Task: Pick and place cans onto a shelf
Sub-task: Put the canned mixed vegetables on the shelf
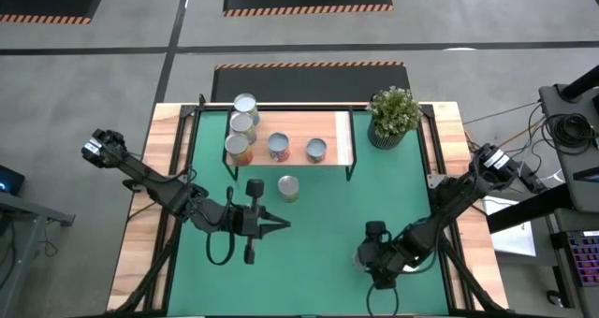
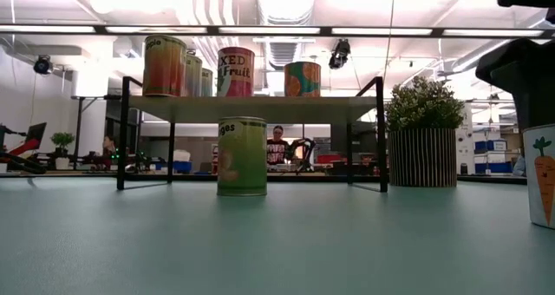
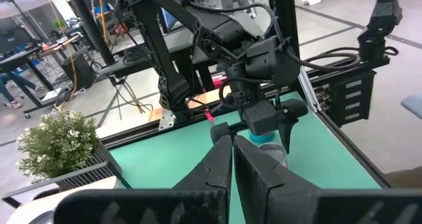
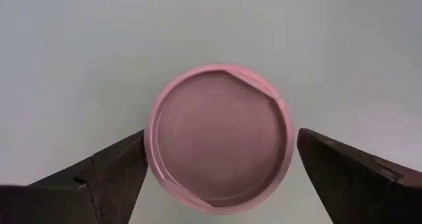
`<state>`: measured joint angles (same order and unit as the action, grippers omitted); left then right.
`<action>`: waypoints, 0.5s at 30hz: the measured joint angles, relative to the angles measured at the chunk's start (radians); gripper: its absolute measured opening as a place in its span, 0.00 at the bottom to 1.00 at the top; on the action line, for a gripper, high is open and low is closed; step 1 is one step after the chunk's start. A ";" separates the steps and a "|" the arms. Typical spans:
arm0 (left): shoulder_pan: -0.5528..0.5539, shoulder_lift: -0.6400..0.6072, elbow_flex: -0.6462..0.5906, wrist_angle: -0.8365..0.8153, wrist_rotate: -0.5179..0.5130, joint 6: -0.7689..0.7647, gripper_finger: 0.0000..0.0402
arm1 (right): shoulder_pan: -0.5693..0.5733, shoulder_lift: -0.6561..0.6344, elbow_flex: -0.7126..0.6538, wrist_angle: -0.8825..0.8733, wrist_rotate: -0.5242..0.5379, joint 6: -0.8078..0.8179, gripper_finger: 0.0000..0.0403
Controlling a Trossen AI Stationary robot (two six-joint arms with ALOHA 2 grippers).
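Overhead, my right gripper (image 1: 368,258) hangs over a can on the green mat (image 1: 318,224), well short of the shelf (image 1: 298,134), where five cans (image 1: 245,105) already stand; another (image 1: 288,188) waits just before it. Level view: the carrot-label can (image 2: 542,175) stands upright. Right wrist: fingers (image 4: 105,174) spread, flanking its lid (image 4: 219,138) without touching, so I'd descend centred, then close. Left gripper (image 1: 281,224) idles, clenched, empty.

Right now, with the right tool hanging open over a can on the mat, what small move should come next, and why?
Probably lower and shut. The right tool is straight above the can, a finger on each side with gaps left, so it looks centred but not gripped. The shelf has bare board for it.
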<state>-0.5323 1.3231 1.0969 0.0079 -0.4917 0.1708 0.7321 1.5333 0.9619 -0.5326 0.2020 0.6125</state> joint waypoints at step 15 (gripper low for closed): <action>-0.001 -0.097 0.000 -0.098 -0.077 0.083 0.00 | -0.040 -0.032 0.017 -0.029 -0.030 -0.011 0.70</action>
<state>-0.5331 1.2264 1.0973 -0.0897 -0.5690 0.2541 0.6925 1.5012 0.9793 -0.5621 0.1716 0.6016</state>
